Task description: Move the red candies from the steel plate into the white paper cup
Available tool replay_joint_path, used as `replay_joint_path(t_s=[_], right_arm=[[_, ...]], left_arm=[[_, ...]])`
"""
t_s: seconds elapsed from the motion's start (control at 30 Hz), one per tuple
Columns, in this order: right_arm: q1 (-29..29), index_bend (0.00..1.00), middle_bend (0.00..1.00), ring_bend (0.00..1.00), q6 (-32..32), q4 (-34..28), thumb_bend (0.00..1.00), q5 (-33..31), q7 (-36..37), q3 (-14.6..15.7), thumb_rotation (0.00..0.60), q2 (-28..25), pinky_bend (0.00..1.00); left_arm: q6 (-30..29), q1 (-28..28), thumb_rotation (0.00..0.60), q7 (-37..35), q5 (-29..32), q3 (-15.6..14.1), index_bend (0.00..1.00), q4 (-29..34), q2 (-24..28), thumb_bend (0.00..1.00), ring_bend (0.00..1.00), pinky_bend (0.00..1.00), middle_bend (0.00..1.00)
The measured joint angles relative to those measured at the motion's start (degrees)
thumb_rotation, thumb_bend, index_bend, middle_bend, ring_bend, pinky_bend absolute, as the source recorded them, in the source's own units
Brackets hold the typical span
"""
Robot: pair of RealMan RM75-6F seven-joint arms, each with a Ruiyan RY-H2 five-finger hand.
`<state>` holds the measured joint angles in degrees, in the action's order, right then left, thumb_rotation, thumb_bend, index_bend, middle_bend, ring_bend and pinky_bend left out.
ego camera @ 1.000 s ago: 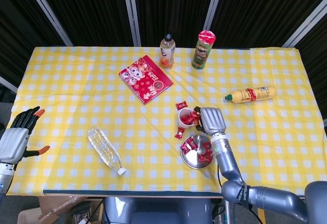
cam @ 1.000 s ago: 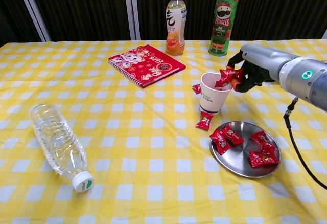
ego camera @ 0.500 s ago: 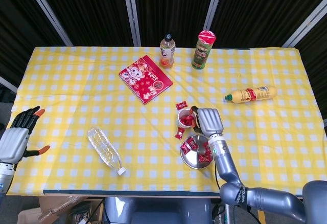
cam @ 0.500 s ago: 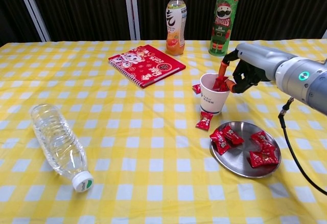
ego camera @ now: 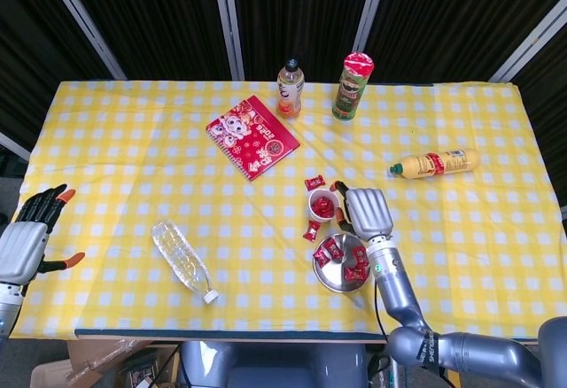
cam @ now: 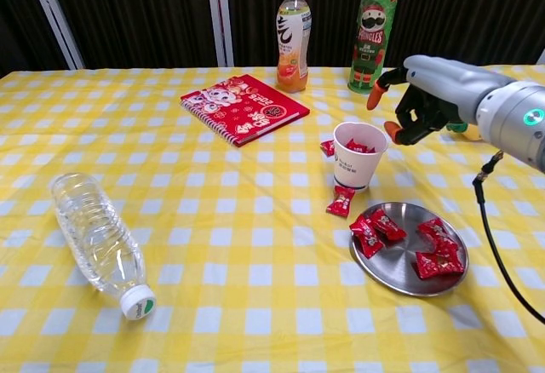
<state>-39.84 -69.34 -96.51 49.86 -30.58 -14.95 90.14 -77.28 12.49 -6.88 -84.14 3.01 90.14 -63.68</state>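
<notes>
right hand [cam: 423, 100] hovers just right of the white paper cup [cam: 358, 155], above its rim, fingers parted and holding nothing. red candies [cam: 358, 146] sit inside the cup, more candies [cam: 377, 225] lie on the steel plate [cam: 402, 272] in front of it, two loose wrapped candies [cam: 341, 200] beside the cup on the tablecloth [cam: 213, 288]. left hand [ego camera: 28, 239] at far left edge, fingers spread, empty.

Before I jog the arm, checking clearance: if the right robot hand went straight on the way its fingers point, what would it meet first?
Probably the green Pringles can: the right robot hand hangs just right of the white paper cup, pointing forward toward the can. Depth is unclear.
</notes>
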Motion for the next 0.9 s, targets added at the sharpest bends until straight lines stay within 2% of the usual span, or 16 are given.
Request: replay_joint_path(t_s=[0.2, 0.43, 0.67, 0.9], right_arm=[[4.0, 0.33, 0.81, 0.78, -3.5, -4.4, 0.56, 4.2, 1.5, 2.4, 0.600, -5.4, 0.88], [9.8, 0.33, 0.81, 0.78, -6.1, -7.5, 0.54, 10.2, 6.0, 7.6, 0.600, -11.5, 0.88], [13.6, 0.33, 0.81, 0.78, -6.4, -6.8, 0.54, 15.0, 11.2, 11.6, 0.600, -12.8, 0.88], [13.8, 0.33, 0.81, 0.78, -5.0, -6.4, 0.54, 18.3, 11.9, 12.4, 0.600, -12.1, 0.88]], left_arm=[[-0.3, -0.2, 0.600, 0.4, -0.2, -0.1, 0.00, 0.1, 0.0, 0.07, 0.00, 0.00, 0.00], [-0.5, -0.3, 0.600, 1.6, -0.3, -0.2, 0.00, 0.6, 0.0, 0.07, 0.00, 0.00, 0.00], [-1.0, -0.6, 0.600, 1.9, -0.4, -0.3, 0.00, 0.5, -0.1, 0.07, 0.00, 0.00, 0.00], [-0.9, -0.5, 0.600, 2.8, -0.1, -0.2, 0.00, 0.7, -0.4, 0.07, 0.00, 0.00, 0.00]])
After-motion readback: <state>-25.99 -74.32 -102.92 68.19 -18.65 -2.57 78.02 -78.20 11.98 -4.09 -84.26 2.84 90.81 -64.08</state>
